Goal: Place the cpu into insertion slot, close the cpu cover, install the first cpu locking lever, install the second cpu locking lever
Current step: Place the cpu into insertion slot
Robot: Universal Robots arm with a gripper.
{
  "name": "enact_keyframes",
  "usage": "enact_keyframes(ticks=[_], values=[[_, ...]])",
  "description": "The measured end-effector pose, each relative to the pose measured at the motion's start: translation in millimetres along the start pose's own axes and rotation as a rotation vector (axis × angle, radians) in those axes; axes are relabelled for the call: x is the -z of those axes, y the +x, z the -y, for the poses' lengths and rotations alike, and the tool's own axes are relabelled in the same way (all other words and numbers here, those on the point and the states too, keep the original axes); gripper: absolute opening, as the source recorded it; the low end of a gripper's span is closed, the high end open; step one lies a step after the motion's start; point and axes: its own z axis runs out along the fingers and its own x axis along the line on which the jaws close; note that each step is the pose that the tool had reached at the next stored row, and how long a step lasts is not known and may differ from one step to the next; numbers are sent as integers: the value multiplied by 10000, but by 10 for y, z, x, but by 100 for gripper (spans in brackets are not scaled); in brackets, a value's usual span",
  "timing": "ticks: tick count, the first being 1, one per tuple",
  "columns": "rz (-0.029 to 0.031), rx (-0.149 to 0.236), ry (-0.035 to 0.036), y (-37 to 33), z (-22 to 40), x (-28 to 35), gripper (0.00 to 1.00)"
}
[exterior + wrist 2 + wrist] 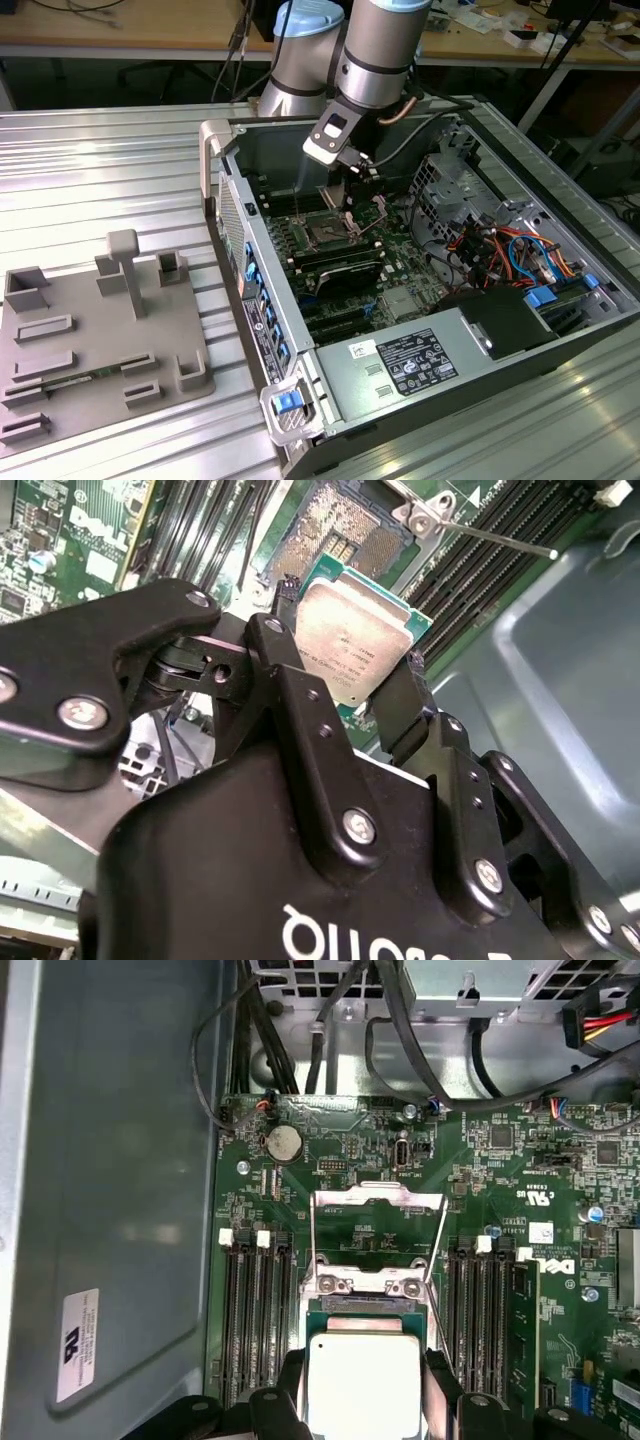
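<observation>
Evidently the first step is in hand. The gripper has its two fingers drawn in narrowly on the cpu. They pinch it by two opposite edges, so the silver-tan face looks up and the underside stays free (a sensible hold, I judge, for a part that must drop flat into its seat).

In both wrist views the chip hangs roughly flat over the insertion slot. The slot sits toward the middle of the motherboard, between two banks of memory slots. Its field of contacts lies bare, so the chip is not seated; how high it stands above the slot I cannot tell.

The cpu cover is swung back on its hinge, away from the slot. The locking levers are unhooked, thin rods standing clear, which leaves the slot open from above.

In the exterior view the arm reaches down into the open computer case, toward the edge farthest from the power supply.
</observation>
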Motion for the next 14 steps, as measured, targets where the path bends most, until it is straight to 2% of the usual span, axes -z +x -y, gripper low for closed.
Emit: enact_keyframes(ticks=[6, 9, 11, 14], values=[[-6, 0, 3, 0, 0, -11, 55], [-2, -26, 3, 5, 2, -49, 55], [38, -31, 6, 7, 5, -85, 55], [201, -22, 15, 12, 7, -118, 55]])
